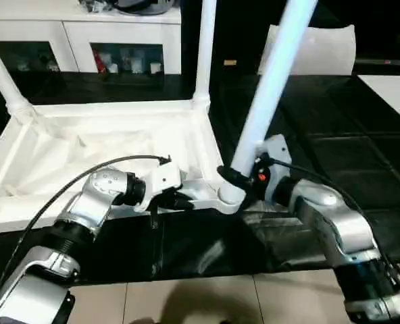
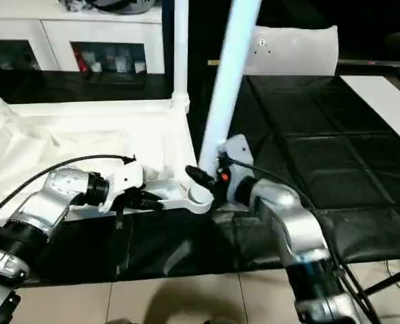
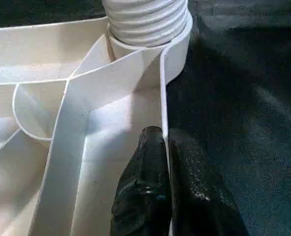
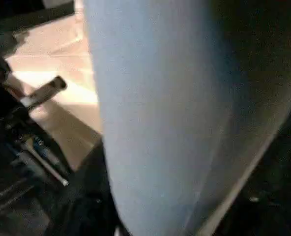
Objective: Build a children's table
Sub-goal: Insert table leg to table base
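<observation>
white leg (image 1: 271,88) stands nearly upright in the near corner socket (image 1: 228,196), right gripper (image 1: 244,177) apparently grasping its base; left gripper (image 3: 165,196) clenched on the rim (image 3: 163,98) beside it.

Leg (image 1: 271,81) top beyond frame edge

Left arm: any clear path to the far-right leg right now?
Probably not. The left gripper is shut on the tabletop's near rim, and the far-right leg stands across the upturned top; it would have to let go first.
</observation>
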Controlling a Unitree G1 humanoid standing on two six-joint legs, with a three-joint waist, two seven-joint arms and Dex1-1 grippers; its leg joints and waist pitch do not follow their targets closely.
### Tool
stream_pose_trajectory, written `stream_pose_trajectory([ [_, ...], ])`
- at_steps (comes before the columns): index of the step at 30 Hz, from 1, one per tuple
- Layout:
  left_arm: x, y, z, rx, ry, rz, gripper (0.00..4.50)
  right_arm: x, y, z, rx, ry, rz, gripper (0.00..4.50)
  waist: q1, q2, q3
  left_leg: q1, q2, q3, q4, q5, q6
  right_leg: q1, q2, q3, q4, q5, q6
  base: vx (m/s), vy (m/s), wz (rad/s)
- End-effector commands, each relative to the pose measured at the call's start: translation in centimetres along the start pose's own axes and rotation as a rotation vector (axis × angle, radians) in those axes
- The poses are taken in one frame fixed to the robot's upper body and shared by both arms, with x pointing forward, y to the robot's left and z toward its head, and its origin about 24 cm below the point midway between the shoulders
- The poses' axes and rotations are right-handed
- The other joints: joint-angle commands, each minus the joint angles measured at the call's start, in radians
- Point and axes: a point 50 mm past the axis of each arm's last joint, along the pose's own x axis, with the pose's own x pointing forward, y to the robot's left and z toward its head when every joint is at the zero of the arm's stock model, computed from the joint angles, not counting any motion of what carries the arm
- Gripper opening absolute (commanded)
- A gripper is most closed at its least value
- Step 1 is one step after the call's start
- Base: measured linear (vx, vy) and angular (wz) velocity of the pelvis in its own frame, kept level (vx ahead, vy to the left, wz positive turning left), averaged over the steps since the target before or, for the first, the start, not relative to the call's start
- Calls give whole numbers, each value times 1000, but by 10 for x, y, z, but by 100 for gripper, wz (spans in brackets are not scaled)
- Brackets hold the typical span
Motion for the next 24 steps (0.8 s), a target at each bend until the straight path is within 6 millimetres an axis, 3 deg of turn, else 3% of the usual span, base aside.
stream_pose_trajectory([
  [1,6,-7,-5,-1,38,-71,0,2,0,-3,0,20,12,190,2,-3,-63,5,97,-38,-81,-58,35,50,-119,71,-60,-117,-244,0,0,0],
  [9,1,4,-9,-225,92,94,0,5,-2,3,-7,-13,17,190,4,2,-59,10,100,-39,-84,-108,-4,48,-123,74,-67,-188,-240,0,0,0],
  [11,1,6,-9,-342,90,207,0,4,-2,6,2,-48,2,190,3,4,-56,7,98,-41,-85,-134,-8,48,-122,73,-75,-240,-228,0,0,0],
  [14,-1,6,-11,-363,117,277,0,3,-3,12,33,-117,-30,190,-2,3,-58,0,99,-48,-87,-139,-5,51,-122,71,-78,-268,-215,0,0,0],
  [20,-7,8,-13,-386,130,361,0,-1,-7,26,108,-239,-69,190,-16,8,-61,-2,93,-46,-84,-120,14,51,-114,69,-78,-216,-218,0,0,0],
  [22,-6,4,-4,-355,71,311,0,-3,-6,25,92,-230,-73,190,-17,16,-61,-2,92,-47,-84,-117,17,51,-112,68,-78,-202,-223,0,0,0],
  [24,-4,0,0,-320,47,265,0,-3,-7,24,80,-219,-75,190,-17,13,-64,-2,93,-46,-82,-102,21,52,-113,69,-74,-170,-236,0,0,0],
])
